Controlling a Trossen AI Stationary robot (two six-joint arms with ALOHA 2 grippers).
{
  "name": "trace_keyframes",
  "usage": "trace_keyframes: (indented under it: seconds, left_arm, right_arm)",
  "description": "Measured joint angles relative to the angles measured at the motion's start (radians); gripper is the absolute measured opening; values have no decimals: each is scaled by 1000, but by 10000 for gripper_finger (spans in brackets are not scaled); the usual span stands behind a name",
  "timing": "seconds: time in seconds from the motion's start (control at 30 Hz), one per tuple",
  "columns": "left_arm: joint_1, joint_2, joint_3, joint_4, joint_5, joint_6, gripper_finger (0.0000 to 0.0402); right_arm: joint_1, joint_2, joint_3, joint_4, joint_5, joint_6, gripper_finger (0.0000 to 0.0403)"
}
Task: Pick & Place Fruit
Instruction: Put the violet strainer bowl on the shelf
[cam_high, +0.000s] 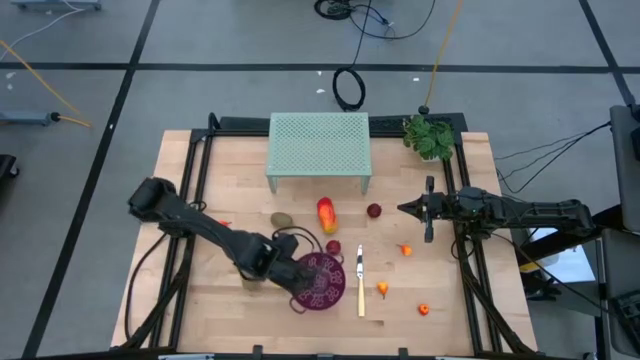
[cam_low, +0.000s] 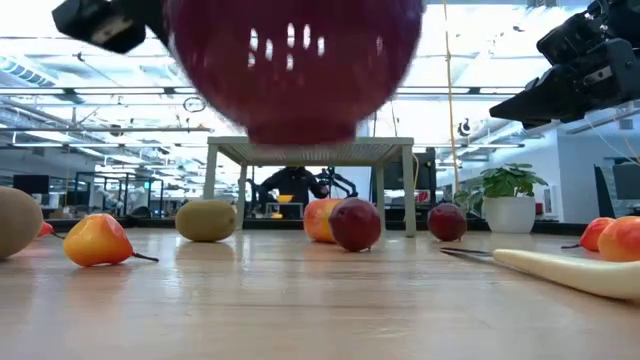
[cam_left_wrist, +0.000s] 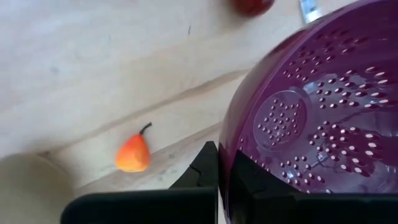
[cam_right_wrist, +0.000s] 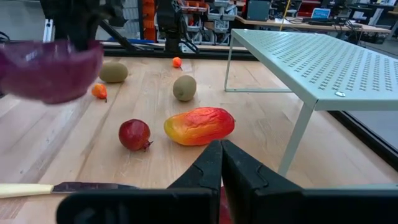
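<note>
The left gripper (cam_left_wrist: 219, 180) pinches the rim of the perforated purple plastic colander (cam_high: 320, 282), lifted off the pale wooden table (cam_high: 200, 310). Beyond the colander stands a mint-green mesh shelf (cam_high: 320, 145); between them lie a glossy red-yellow oblong fruit (cam_high: 327, 213), brown-green oval (cam_high: 282, 219) and dark red ball (cam_high: 374, 210). The right gripper (cam_high: 403, 209) hovers closed, empty, beside that ball.

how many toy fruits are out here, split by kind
brown-green ovals: 2
red-orange-yellow oblong: 1
dark red balls: 2
small orange pieces: 5
total: 10
</note>
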Motion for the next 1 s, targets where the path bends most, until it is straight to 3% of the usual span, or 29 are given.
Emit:
trace_keyframes:
  seconds: [0.3,0.6,1.0]
  left_arm:
    - [1,-120,0,-33,-65,8,0]
    - [26,-133,36,-39,-87,55,0]
    - [193,-133,187,-36,-246,335,0]
  right_arm:
    - [0,0,0,0,0,0,4]
    - [0,0,0,0,0,-34,4]
    - [0,0,0,0,0,-34,4]
